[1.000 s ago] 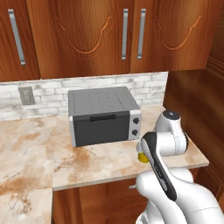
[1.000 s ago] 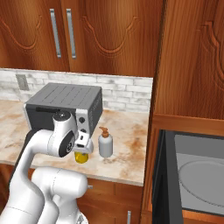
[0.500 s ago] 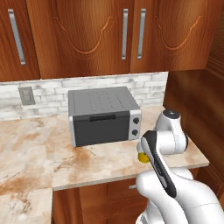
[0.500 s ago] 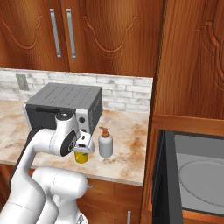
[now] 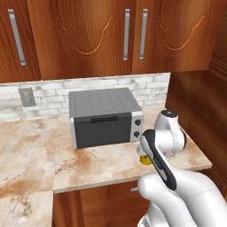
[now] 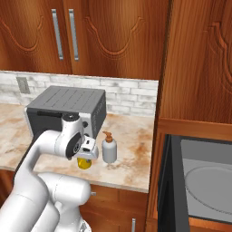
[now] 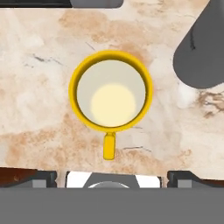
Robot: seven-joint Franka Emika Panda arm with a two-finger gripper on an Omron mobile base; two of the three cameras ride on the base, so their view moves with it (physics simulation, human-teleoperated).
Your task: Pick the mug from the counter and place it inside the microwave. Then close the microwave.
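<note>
The yellow mug (image 7: 111, 92) stands upright on the beige marbled counter (image 7: 39, 52), seen from straight above with its handle (image 7: 109, 146) pointing toward the hand. My gripper (image 7: 113, 178) hangs open above it, its dark fingertips (image 7: 43, 177) spread wide apart on either side of the handle and touching nothing. From the right base view the mug (image 6: 84, 163) peeks out beneath the gripper (image 6: 86, 154); a sliver of the mug (image 5: 144, 159) shows in the left base view. The black microwave (image 6: 199, 181) stands open at lower right, with its door (image 6: 163, 186) swung out and its glass turntable (image 6: 213, 186) visible.
A white soap bottle (image 6: 108, 149) with a brown cap stands just right of the mug and shows as a grey blur (image 7: 203, 48) in the hand view. The grey toaster oven (image 5: 104, 117) sits behind, against the brick backsplash. A tall wood panel (image 6: 190, 63) borders the counter's right end.
</note>
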